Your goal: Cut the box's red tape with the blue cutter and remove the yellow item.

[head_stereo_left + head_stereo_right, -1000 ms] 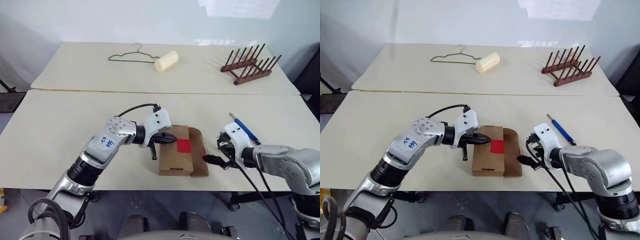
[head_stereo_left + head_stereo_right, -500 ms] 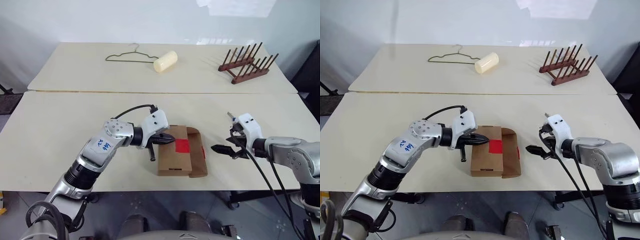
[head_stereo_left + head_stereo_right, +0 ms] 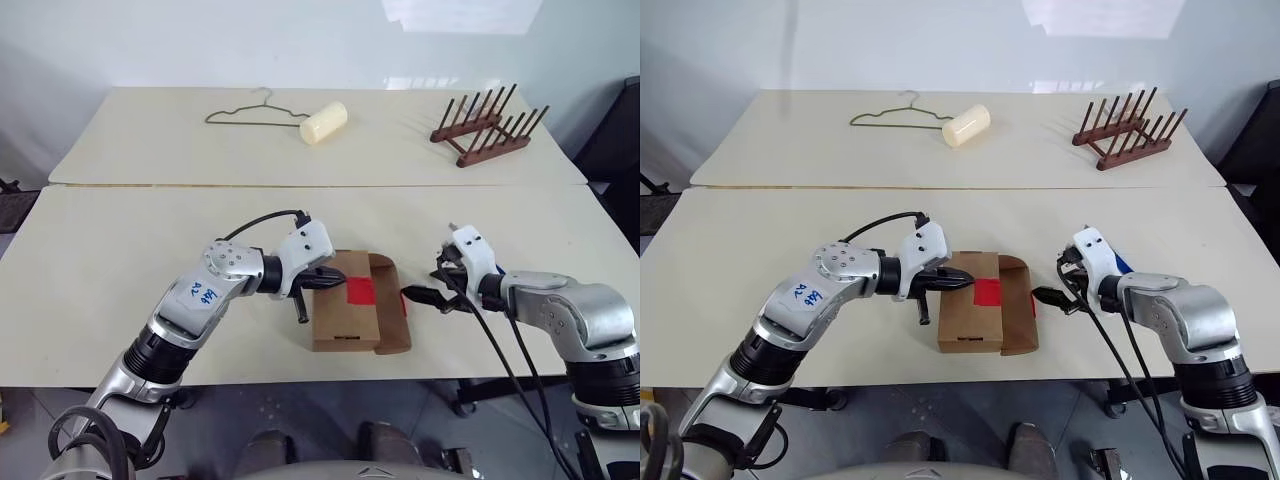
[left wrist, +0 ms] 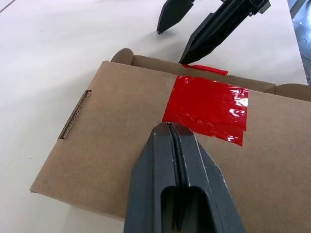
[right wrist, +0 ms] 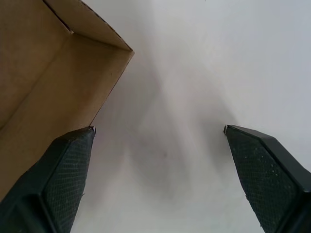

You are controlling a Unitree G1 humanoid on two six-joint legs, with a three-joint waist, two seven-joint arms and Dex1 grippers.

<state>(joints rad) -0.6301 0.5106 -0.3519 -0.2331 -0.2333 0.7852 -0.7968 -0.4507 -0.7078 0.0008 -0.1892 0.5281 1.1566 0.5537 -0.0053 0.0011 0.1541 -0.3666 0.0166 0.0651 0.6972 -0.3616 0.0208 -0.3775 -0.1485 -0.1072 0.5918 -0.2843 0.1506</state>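
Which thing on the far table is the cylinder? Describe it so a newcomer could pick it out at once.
Look at the far table, behind the one with the cardboard box. Near its middle, right of the thin wire hanger, lies the cream cylinder on its side. It is the pale, stubby, solid object; the wooden peg rack is dark brown.

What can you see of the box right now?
The box is brown cardboard, lying flat near the front edge of the table. Red tape sits on its lid, and a side flap on the right stands open. The shut left gripper is over the lid; the open right gripper is at the flap.
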